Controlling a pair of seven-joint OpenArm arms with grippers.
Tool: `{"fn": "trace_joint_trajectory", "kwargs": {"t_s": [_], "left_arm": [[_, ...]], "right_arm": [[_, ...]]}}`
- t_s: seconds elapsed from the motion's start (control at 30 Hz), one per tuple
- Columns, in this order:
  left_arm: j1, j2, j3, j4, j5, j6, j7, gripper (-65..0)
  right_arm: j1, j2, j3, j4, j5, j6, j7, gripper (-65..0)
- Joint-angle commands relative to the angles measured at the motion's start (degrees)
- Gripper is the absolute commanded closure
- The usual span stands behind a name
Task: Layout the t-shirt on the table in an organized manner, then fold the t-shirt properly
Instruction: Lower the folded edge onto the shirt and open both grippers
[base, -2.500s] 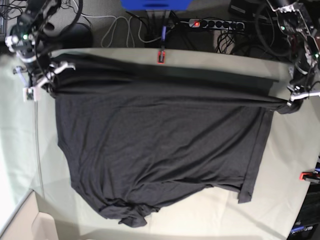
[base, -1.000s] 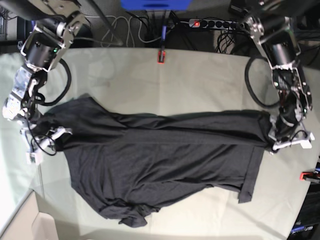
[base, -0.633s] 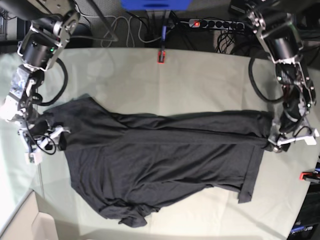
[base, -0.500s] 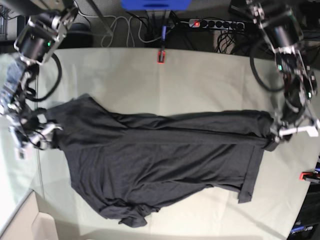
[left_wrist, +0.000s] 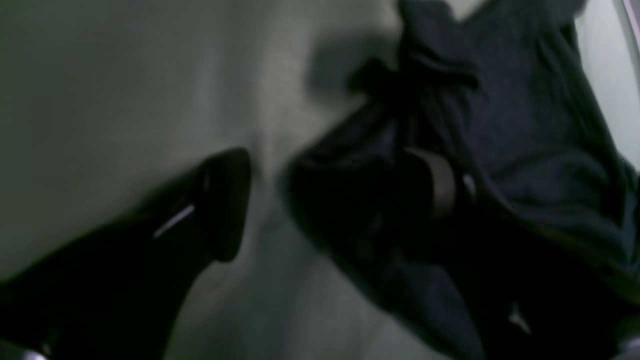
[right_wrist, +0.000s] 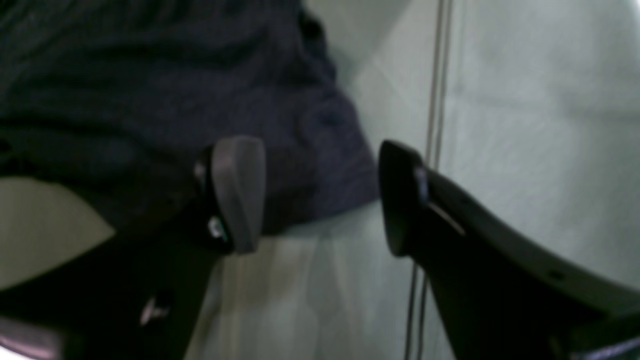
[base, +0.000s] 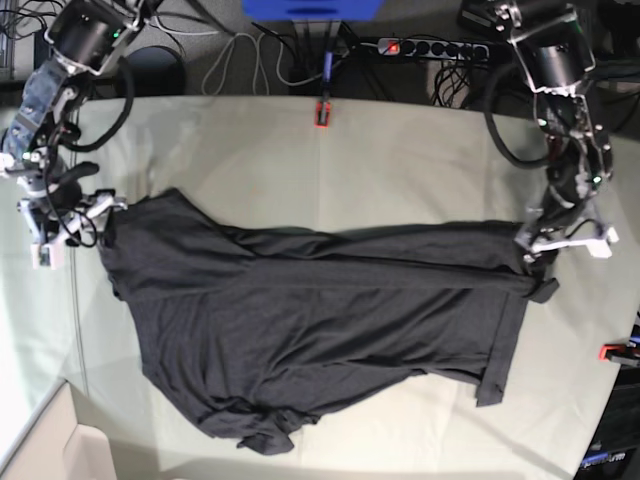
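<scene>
The right end effector (right_wrist: 320, 195) stands wide open with nothing held; one finger (right_wrist: 237, 192) sits over the dark hem of the t-shirt (base: 320, 330), the other over bare tabletop (base: 400, 170). The left end effector (left_wrist: 340, 200) is also spread wide, one finger over the pale cloth and the other against a bunched corner of the shirt, with no fabric pinched between them.

The shirt lies across the middle of the tabletop, its far edge folded over in a long band and its near corner crumpled into a small heap. In the base view the right end effector (base: 70, 225) and the left end effector (base: 565, 240) sit at the two ends of that band.

This looks like the laying-out step, with the fold not yet begun. The next move likely calls for regripping the far edge at its two ends.
</scene>
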Motion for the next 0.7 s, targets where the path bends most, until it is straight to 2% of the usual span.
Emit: {"fn": "trace_joint_trajectory", "kwargs": {"t_s": [0.0,0.33,0.37,0.43,0.57,0.6,0.67], "left_arm": [[-0.8,-0.6,1.0,0.6,-0.5,-0.2,0.8,-43.6],[-2.2,-0.9,2.2,0.1,0.0,-0.2,0.8,-42.4],[-2.2,-0.9,1.9,0.1,0.0,-0.2,0.8,-39.3],[-2.2,-2.0,1.8,0.1,0.0,-0.2,0.8,-28.7],[-2.2,-2.7,1.7,0.1,-0.4,-0.2,0.8,-2.2],[-2.2,-3.1,1.7,0.1,-0.4,-0.2,0.8,0.0],[-2.2,-3.5,1.8,0.3,-0.4,-0.2,0.8,-1.7]], "right_arm": [[0.0,0.7,0.1,1.1,1.1,0.0,1.3,-36.5],[-4.1,0.1,0.1,3.3,1.1,0.0,1.2,-36.5],[-4.1,-0.1,0.1,3.3,1.1,0.0,1.4,-36.5],[-4.1,-0.1,0.1,3.2,1.1,0.0,1.2,-36.5],[-4.1,-0.1,0.1,3.1,1.1,0.0,1.2,-36.6],[-4.1,-0.1,0.1,3.0,1.1,0.0,1.3,-36.7],[-3.6,0.0,0.1,1.8,1.1,0.0,1.6,-36.8]]}}
